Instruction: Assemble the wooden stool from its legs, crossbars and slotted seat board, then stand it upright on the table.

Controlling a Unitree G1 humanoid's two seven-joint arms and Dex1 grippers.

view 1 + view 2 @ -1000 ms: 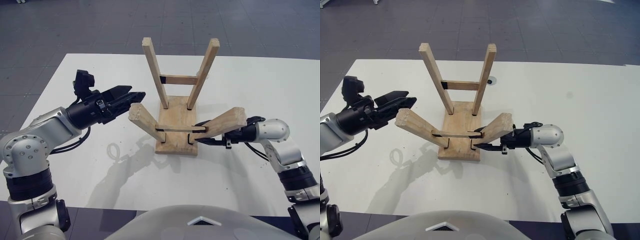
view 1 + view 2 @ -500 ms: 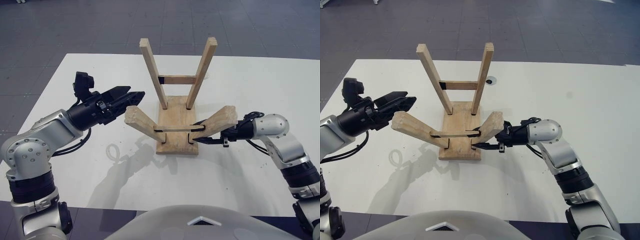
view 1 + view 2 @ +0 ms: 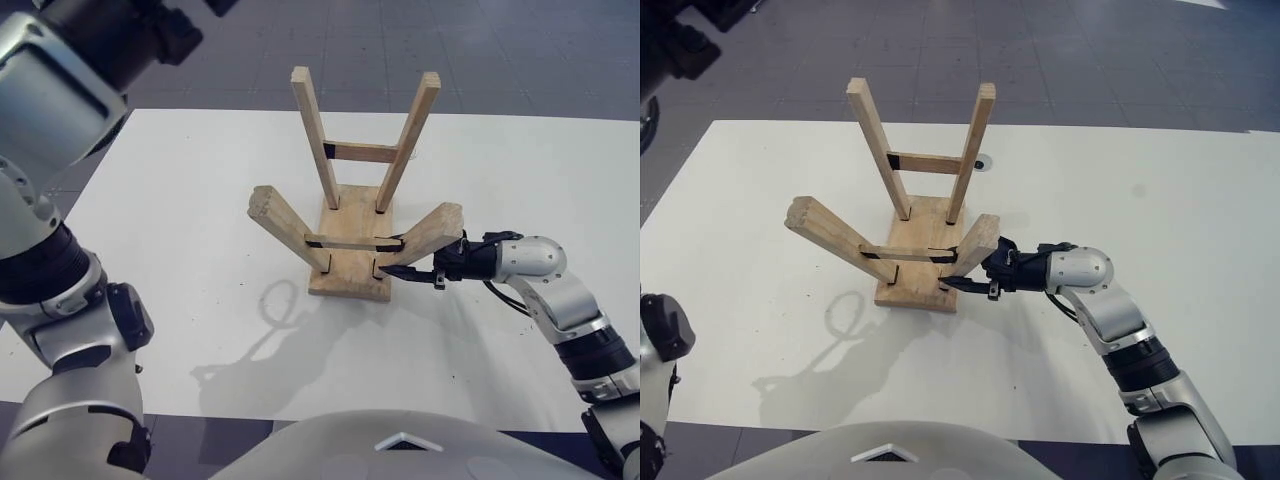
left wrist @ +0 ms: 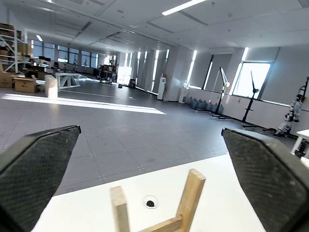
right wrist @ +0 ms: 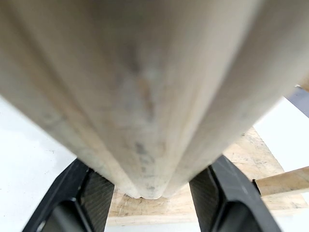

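I'm seeing a white table [image 3: 200,330] sitting on a dark grey tiled floor [image 3: 230,50]; a small round grommet hole [image 3: 982,162] is showing in the tabletop towards its far edge. In the left wrist view I'm looking down a big open hall; strip lights [image 4: 183,7] are running along the ceiling; daylight is coming in through tall windows [image 4: 251,79] on the far wall and glaring off the floor; square columns [image 4: 179,72] are standing along the hall; cardboard boxes [image 4: 21,84] are sitting beside shelving [image 4: 7,48]; tripod stands [image 4: 251,104] are standing near the windows.
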